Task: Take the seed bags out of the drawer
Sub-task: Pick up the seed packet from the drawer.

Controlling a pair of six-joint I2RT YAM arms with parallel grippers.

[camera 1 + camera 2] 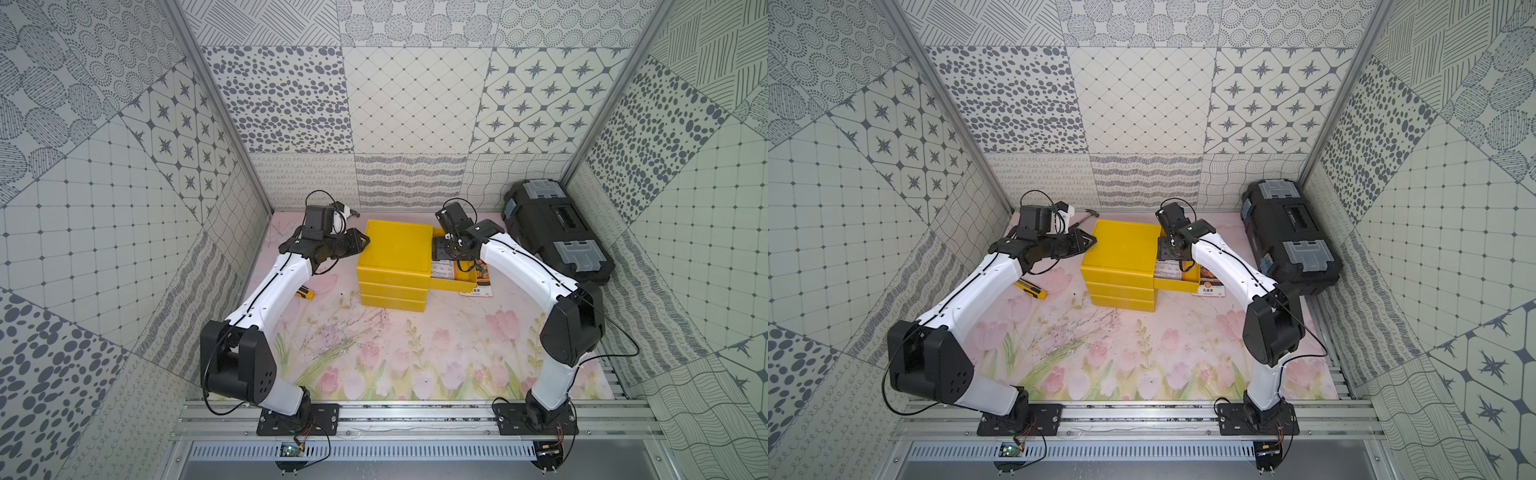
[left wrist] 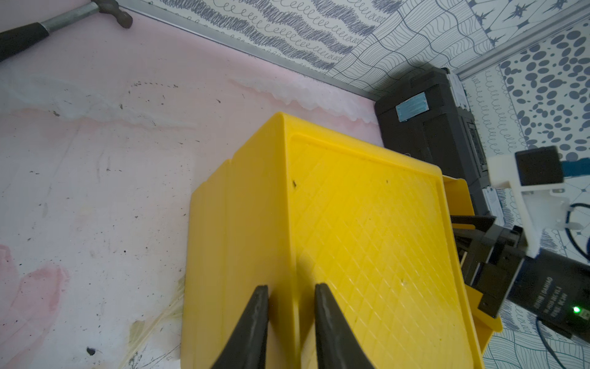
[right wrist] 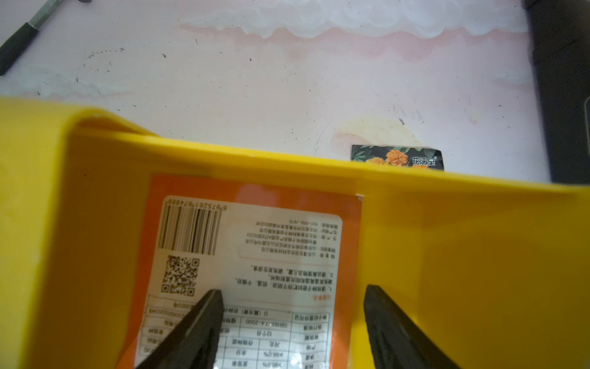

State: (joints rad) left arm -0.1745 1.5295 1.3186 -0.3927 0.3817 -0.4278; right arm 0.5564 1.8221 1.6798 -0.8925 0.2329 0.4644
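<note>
Left wrist view: the left gripper (image 2: 292, 287) is pinching the top rim of the yellow cabinet (image 2: 367, 239), jaws nearly together. To its right, the top drawer (image 1: 453, 284) is standing pulled out, with one seed bag (image 3: 249, 271) lying inside, white back up. The right gripper (image 3: 293, 288) is hovering over it, jaws spread wide, holding nothing. A second seed bag (image 1: 483, 282) is lying on the table (image 1: 374, 332) just beside the drawer

Bright, even light; soft shadows; wrist views blur up close (top views sharp, edges bowed).
</note>
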